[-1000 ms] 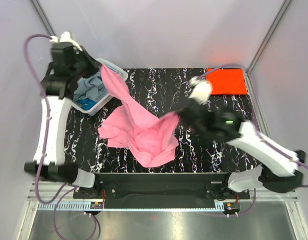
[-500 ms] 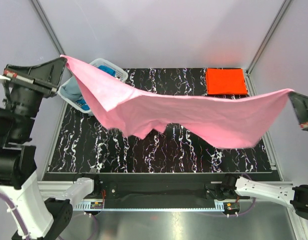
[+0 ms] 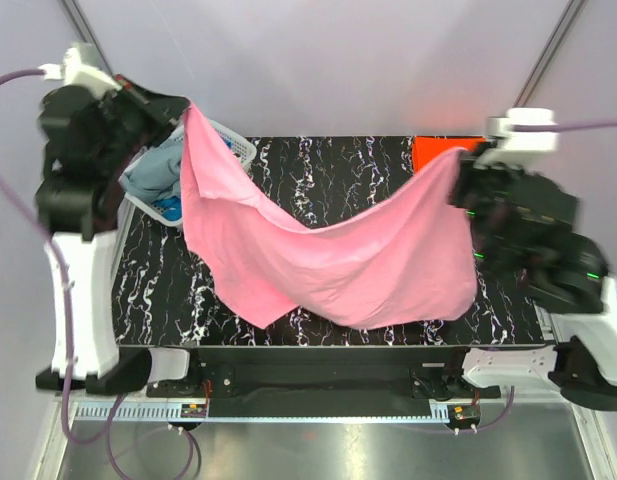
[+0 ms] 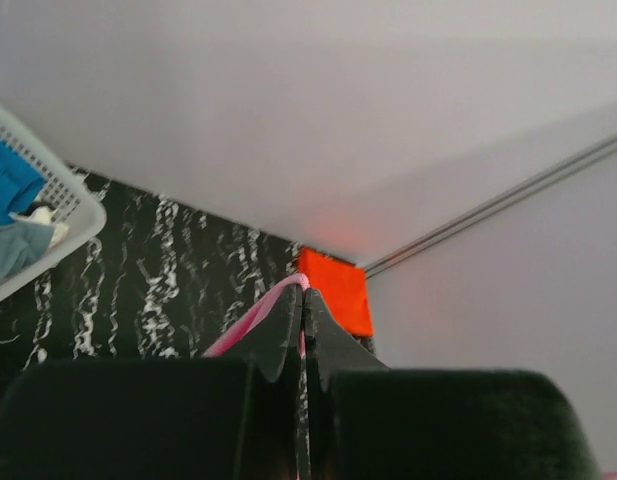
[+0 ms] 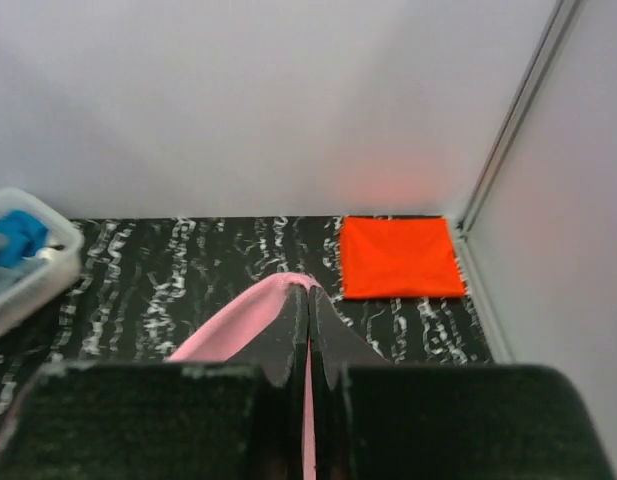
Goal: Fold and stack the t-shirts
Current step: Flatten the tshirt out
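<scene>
Slackened pink t-shirt (image 3: 328, 262), left claw (image 4: 304, 300), right claw (image 5: 309, 295) clamping

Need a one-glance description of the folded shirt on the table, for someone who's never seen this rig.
Look at the black marbled table, then its far right corner. There lies a bright orange-red shirt, a flat neat square. It is the only folded one: the pink shirt hangs spread in the air, the blue ones sit crumpled in the basket.

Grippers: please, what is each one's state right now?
Left gripper: closed, holding one corner of the pink t-shirt.
Right gripper: closed, holding its other corner.
</scene>
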You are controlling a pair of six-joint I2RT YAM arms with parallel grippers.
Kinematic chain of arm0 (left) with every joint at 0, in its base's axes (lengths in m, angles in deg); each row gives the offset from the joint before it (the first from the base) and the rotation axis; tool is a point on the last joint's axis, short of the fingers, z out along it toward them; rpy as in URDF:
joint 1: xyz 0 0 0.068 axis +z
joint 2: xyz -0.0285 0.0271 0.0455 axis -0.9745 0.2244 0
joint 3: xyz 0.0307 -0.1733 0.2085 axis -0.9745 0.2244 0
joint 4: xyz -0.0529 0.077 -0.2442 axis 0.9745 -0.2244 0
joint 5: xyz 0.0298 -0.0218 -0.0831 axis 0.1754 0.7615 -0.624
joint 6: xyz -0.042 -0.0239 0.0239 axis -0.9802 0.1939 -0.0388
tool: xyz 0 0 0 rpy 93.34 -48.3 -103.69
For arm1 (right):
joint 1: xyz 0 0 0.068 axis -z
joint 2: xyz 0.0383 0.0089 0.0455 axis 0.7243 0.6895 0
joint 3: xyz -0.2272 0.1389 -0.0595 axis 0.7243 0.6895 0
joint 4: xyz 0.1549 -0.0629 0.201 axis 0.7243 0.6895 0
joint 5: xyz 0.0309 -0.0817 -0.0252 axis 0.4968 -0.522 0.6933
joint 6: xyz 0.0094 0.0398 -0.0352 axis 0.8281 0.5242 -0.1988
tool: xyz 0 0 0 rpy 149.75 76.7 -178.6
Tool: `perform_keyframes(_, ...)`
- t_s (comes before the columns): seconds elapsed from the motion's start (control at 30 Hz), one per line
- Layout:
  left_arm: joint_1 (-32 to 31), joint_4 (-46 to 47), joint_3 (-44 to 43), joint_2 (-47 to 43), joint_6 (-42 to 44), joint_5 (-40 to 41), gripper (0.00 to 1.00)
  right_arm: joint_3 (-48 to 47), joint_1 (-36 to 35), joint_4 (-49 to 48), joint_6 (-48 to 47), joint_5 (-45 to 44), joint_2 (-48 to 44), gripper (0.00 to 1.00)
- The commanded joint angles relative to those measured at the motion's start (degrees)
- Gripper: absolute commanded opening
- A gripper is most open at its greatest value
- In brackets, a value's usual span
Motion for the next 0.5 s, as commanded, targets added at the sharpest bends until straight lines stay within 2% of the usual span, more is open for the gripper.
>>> perform_keyframes(0.0, 0.38, 2.23, -2.48, 5.41, 3.31, -0.35, 0.00, 0.54, 0.64, -20.46, -18.16, -4.50, 3.00, 0.00)
perform_keyframes(0.03, 0.38, 2.59, -2.75, 6.21, 3.67, -0.26, 0.00, -2.78, 1.34, -19.68, -18.61, -3.97, 5.01, 0.00)
perform_keyframes(0.1, 0.38, 2.77, -3.19, 7.70, 4.72, 0.09, 0.00, -8.06, 5.62, -9.88, -15.91, -1.87, 12.39, 0.00)
perform_keyframes(0.13, 0.38, 2.77, -3.89, 8.15, 5.25, 0.62, 0.00, -13.91, 8.00, -4.87, -9.80, 3.02, 14.94, 0.00)
perform_keyframes(0.17, 0.38, 2.68, -4.33, 8.50, 5.77, 0.88, 0.00, -16.58, 11.25, 4.58, -6.25, 5.94, 19.58, 0.00)
perform_keyframes(0.27, 0.38, 0.31, -6.44, 10.69, 8.14, 1.68, 0.00, -21.79, 25.64, 14.05, 3.86, 18.76, 25.14, 0.00)
perform_keyframes(0.3, 0.38, 0.13, -6.53, 11.13, 8.59, 1.68, 0.00, -21.80, 25.69, 14.77, 3.89, 20.72, 25.77, 0.00)
perform_keyframes(0.33, 0.38, -0.22, -6.62, 11.40, 8.94, 1.42, 0.00, -22.23, 30.22, 15.22, 6.06, 22.74, 26.21, 0.00)
perform_keyframes(0.4, 0.38, -0.83, -6.80, 11.75, 9.91, 1.94, 0.00, -24.16, 33.94, 16.54, 8.01, 28.96, 27.09, 0.00)
perform_keyframes(0.47, 0.38, -1.19, -8.02, 11.40, 10.09, 2.73, 0.00, -29.42, 35.80, 17.67, 8.20, 30.05, 28.23, 0.00)
